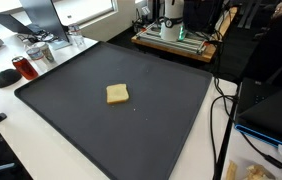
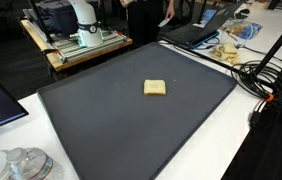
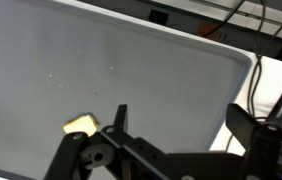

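"While my wrist looks down, I see the white tabletop (image 1: 36, 150) only in strips at the edge of the view."

"And what lies on it?"

"A wide dark mat (image 1: 151, 130) with a low raised rim. It fills most of both exterior views, and from my wrist it looks pale grey. Off its edge, cables (image 1: 221, 125) trail over the white surface on one side. At a far corner stand a red cup (image 1: 21, 68) and a glass jar (image 1: 41, 52), both well apart from where I am."

"Where are you yourself?"

"My pincer (image 3: 177, 112) comes in from the bottom of the wrist view, over the mat. Its two black fingers (image 3: 121, 118) stand as wide apart as they go. Between them there is only bare mat, so I have hold of nothing."

"So what is nearest to you?"

"A slice of bread (image 2: 155, 88), pale with a browner crust. It lies flat near the middle of the mat, alone and well clear of every rim. In the wrist view it sits low in the picture, just beside one finger and outside the gap between the two. Part of it is hidden behind my own housing. I cannot tell whether that finger touches it, nor how high I hang above it."

"Anything smaller?"

"A few pale specks (image 3: 51, 80) scattered on the mat beyond the bread, too small to say what they are."
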Action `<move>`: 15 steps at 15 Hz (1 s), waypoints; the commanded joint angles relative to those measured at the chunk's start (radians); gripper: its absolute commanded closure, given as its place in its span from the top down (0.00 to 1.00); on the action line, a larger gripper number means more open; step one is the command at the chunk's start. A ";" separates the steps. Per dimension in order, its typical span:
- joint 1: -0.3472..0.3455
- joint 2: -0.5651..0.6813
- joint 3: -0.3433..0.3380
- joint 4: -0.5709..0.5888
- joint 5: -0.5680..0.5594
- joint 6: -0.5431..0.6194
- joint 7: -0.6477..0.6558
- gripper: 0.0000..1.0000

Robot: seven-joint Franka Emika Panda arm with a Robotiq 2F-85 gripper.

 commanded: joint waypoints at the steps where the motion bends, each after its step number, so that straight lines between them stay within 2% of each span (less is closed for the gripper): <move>1: 0.099 0.051 -0.016 0.052 0.094 0.073 -0.091 1.00; 6: 0.225 0.084 -0.040 0.072 0.226 0.154 -0.266 1.00; 9: 0.282 0.095 -0.080 0.067 0.313 0.170 -0.409 1.00; 15: 0.301 0.093 -0.148 0.053 0.403 0.120 -0.605 1.00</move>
